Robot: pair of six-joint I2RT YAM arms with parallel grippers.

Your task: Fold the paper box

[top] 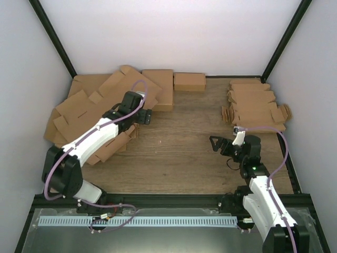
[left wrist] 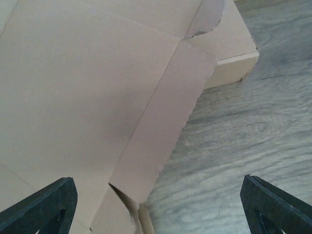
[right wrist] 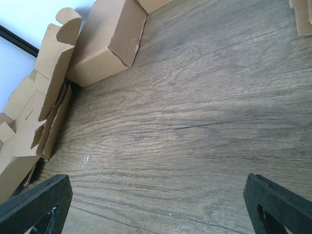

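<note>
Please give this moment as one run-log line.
left pincer: open, over paper box edge | right pincer: open, above table

The left arm (top: 100, 134) hides the middle of the paper box (top: 79, 108) from above. In the left wrist view the box runs off the top and left edges, and only the tips of the left fingers (left wrist: 48, 204) show. In the right wrist view the upper right corner cuts off a cardboard blank (right wrist: 303, 17).

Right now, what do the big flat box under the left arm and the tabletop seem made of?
The paper box looks like matte brown cardboard: creased fold lines, ragged cut edges. The table shows grey-brown wood grain with a slight sheen; real wood or wood-look laminate, I cannot tell.
</note>
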